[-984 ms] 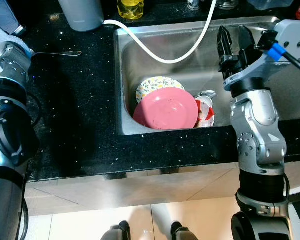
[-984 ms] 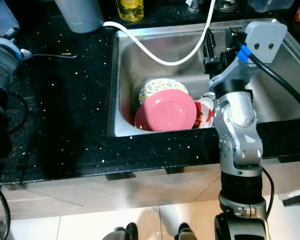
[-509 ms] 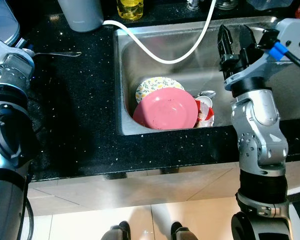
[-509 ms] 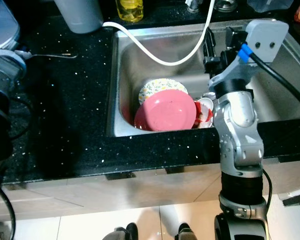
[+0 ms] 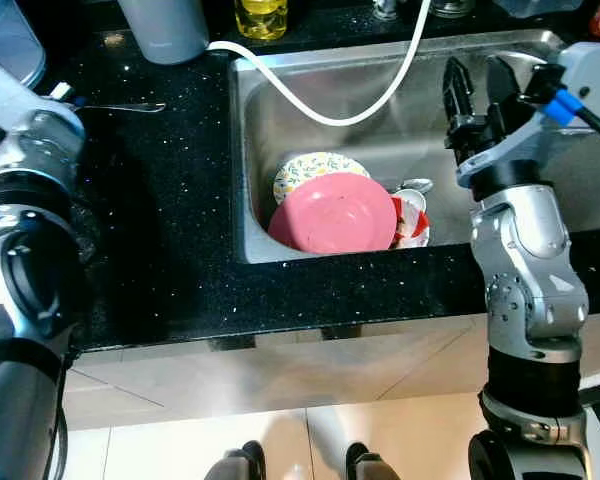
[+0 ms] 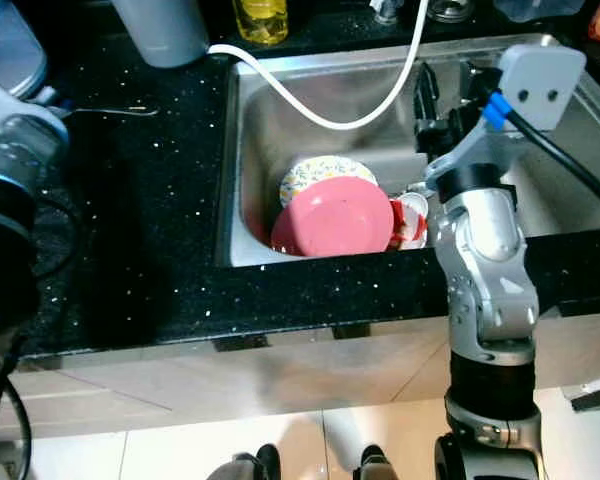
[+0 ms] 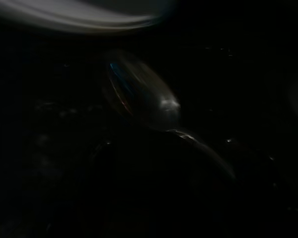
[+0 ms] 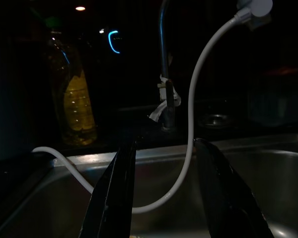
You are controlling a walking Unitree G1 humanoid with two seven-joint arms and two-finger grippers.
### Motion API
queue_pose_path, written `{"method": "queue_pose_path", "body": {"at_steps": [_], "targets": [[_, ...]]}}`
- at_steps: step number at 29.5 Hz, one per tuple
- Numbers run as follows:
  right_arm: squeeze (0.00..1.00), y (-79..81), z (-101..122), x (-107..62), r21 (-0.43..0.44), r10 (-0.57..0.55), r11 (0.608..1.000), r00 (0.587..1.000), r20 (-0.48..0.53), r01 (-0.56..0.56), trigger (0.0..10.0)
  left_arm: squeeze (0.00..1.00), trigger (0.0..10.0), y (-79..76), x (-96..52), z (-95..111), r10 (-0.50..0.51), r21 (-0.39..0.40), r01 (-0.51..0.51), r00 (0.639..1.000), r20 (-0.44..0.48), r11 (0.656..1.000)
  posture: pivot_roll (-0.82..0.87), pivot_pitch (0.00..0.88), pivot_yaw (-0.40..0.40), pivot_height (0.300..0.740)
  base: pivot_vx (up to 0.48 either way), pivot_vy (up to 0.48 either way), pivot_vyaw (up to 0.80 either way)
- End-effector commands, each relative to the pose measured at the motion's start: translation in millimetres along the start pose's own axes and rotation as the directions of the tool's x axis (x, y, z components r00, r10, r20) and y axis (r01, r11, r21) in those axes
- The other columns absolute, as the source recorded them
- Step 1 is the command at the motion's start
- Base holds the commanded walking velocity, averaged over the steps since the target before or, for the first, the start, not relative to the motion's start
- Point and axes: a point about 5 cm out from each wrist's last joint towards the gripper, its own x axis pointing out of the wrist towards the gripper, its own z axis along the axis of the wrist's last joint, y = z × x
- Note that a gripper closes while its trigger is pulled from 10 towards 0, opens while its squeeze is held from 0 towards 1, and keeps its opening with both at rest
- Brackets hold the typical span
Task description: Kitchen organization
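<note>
Since the earlier frame the whole view has slid a little, so the head moved; the left arm has also lowered slightly beside the counter (image 5: 170,250), while the dishes stayed in place. Nearest, the pink plate (image 5: 332,213) lies flat at the front of the sink (image 5: 260,130), covering part of a flowered plate (image 5: 305,167); a red and white cup (image 5: 412,220) touches its right side. The right gripper (image 5: 479,90) hangs above, fingers spread apart and empty; the plate lies below it and to its left, so I judge this arm the nearer. Farther left a spoon (image 5: 115,106) lies on the counter, its long axis running left to right; the left wrist view shows its bowl close, but the left gripper's opening I cannot tell.
</note>
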Motion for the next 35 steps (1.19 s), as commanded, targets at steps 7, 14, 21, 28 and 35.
{"method": "queue_pose_path", "body": {"at_steps": [7,14,21,28,35], "targets": [[0.0,0.5,2.5,-3.2,0.012,-0.001,1.0,1.0,0.017,0.001,10.0,0.0,10.0,-51.3,-16.3,36.1,-0.397,0.375,0.278,0.87,0.292,0.884,-0.11,0.374,0.112,0.74,0.0,0.0,0.0],[0.0,3.6,0.7,-3.0,0.019,0.012,1.0,1.0,0.021,-0.012,10.0,0.0,10.0,-76.6,-32.7,33.3,-0.614,0.538,0.408,0.737,0.283,0.737,-0.09,0.329,0.112,0.74,0.0,0.0,0.0],[0.0,5.0,-0.8,-5.8,0.021,0.013,1.0,1.0,0.023,-0.014,10.0,0.0,10.0,-72.7,-46.4,18.6,-0.691,0.584,0.466,0.681,0.244,0.665,-0.09,0.289,0.113,0.74,0.0,0.0,0.0],[0.0,-1.3,-6.7,-15.1,0.01,-0.004,1.0,1.0,0.003,0.004,10.0,0.0,10.0,-75.5,-92.4,19.5,-0.796,0.627,0.554,0.575,0.188,0.548,-0.06,0.233,0.12,0.74,0.0,0.0,0.0],[0.0,-3.8,-8.9,-16.5,0.0,-0.015,1.0,1.0,0.009,0.015,10.0,0.0,10.0,-79.1,-111.0,19.6,-0.823,0.638,0.577,0.544,0.164,0.509,-0.05,0.21,0.124,0.74,0.0,0.0,0.0]]}}
